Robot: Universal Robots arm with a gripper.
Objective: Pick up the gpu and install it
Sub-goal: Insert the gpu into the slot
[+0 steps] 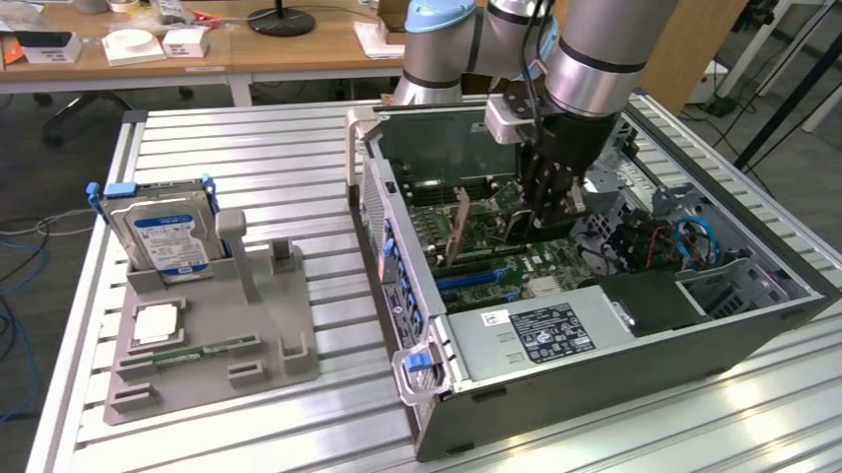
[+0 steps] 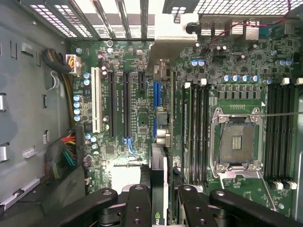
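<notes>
The arm [image 1: 579,49] reaches straight down, wrist vertical, its gripper [image 1: 550,212] (black fingers [image 2: 137,208] partly closed) clamped on the gpu [image 2: 159,184].

far back, wooden desks [image 1: 197,54] strewn with white boxes [image 1: 132,44] and a black lamp base [image 1: 282,22]. blue cables [image 1: 16,286] trailing over grey floor [image 1: 39,177] at the exterior view's left. nearer, slatted aluminium table [image 1: 263,148], bright glare near the right corner.
</notes>
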